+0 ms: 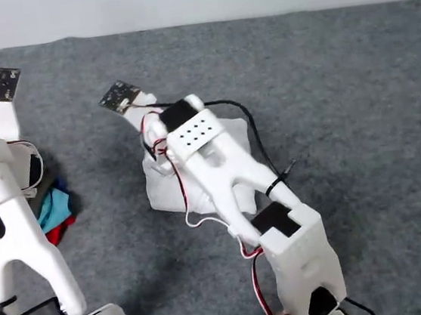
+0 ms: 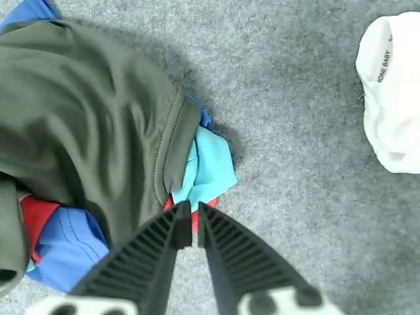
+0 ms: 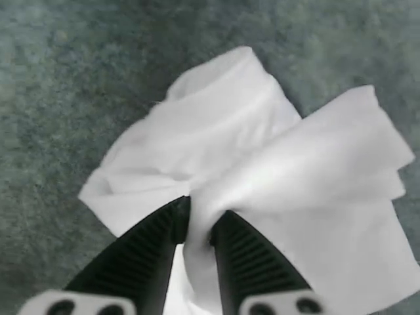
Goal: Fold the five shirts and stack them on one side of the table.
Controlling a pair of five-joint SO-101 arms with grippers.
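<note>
A crumpled white shirt (image 1: 165, 184) lies mid-table on the grey cloth. My right gripper (image 3: 197, 220) is shut on a fold of this white shirt (image 3: 275, 164), which bunches up around the fingers. The right arm (image 1: 219, 164) covers much of the shirt from above. At the table's left edge sits a pile of shirts (image 1: 53, 209): an olive one (image 2: 85, 131) on top, with light blue (image 2: 210, 164), red (image 2: 36, 220) and blue (image 2: 65, 246) ones under it. My left gripper (image 2: 189, 223) hangs shut just above the pile's edge, holding nothing.
Grey felt (image 1: 340, 97) covers the whole table, with open room to the right and at the back. The left arm (image 1: 8, 218) stands over the pile. The white shirt (image 2: 394, 92) lies a short way from the pile.
</note>
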